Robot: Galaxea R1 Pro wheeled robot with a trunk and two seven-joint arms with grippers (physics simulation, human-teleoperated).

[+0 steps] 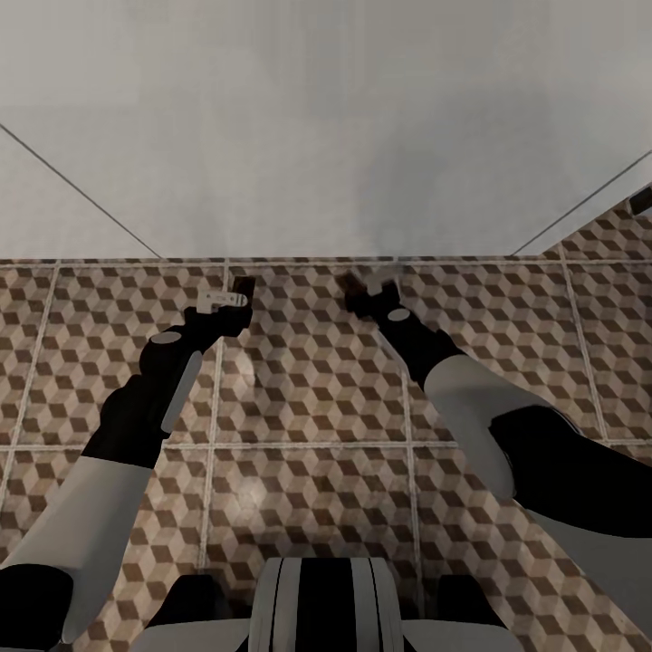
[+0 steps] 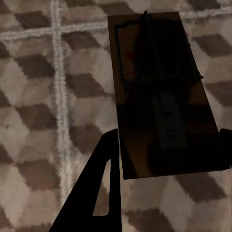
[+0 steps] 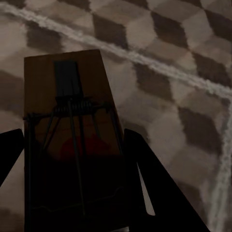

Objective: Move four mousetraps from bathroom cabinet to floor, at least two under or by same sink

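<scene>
Mousetraps, two seen, one carried in each gripper.

Item one: mousetrap [image 2: 162, 92] in the left wrist view, a flat brown wooden board with thin wire frame, coil spring and a small red mark near its far end. It sits between the dark fingers [image 2: 94, 193] of the left gripper [image 1: 228, 299], which pinch it by its long edges. Held above the bathroom floor [image 2: 43, 96]; whether it touches the tiles cannot be told.

Item two: mousetrap [image 3: 72, 140] in the right wrist view, same make, red mark under the wire bar. One finger [image 3: 154, 188] of the right gripper [image 1: 371, 292] lies against its edge, the other finger shows on the opposite side, so the board is clamped between them.

Arms: both reach forward and down in the head view, grippers near each other, side by side, close to where the floor meets a plain pale wall [image 1: 326, 127]. The boards themselves are dark and small but can be made out in that view.

Floor: large square tiles in brown, beige and white cube print, pale grout lines.

Robot trunk [image 1: 317, 607]: white and black, at the lower edge of the head view.
</scene>
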